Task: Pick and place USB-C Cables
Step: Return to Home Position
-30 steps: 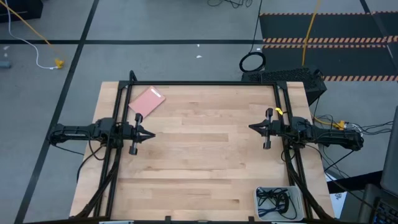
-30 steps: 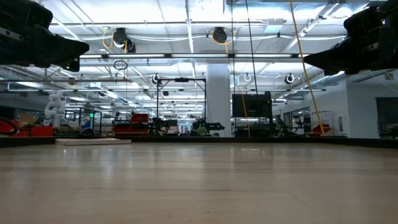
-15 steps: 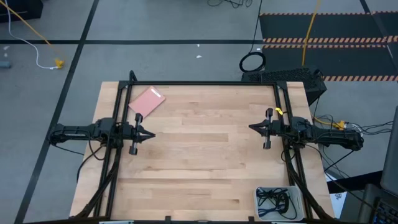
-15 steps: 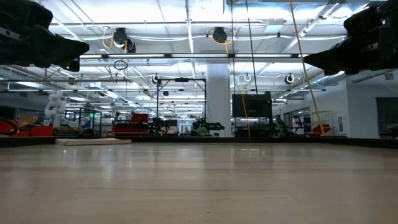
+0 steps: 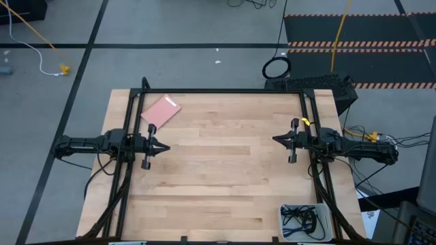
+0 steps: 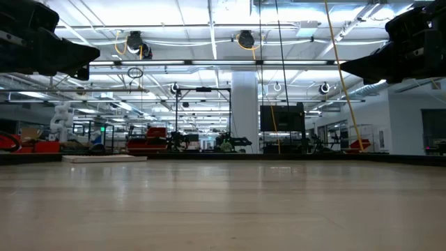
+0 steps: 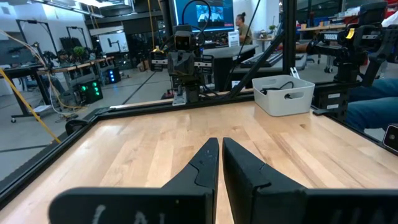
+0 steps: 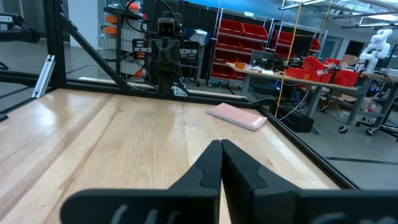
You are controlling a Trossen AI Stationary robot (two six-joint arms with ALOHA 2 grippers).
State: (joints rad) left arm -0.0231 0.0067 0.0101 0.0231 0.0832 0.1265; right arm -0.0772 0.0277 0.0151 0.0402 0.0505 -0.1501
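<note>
Left hand (image 5: 165,146): dark tapered fingers pressed together, empty, at counter (image 5: 218,180) left edge. Right hand (image 5: 276,139): same, right edge. USB-C Cables (image 5: 300,219): thin tangled loops in white rectangular bin (image 5: 283,216), near right corner of pale wood planks.

Bench (image 5: 225,170) middle open between left gripper (image 5: 167,148) and right gripper (image 5: 274,139). Obstacles: pink pad (image 5: 161,111) far-left, white bin (image 5: 300,205) near-right corner, black frame (image 5: 225,90) along edges.
</note>
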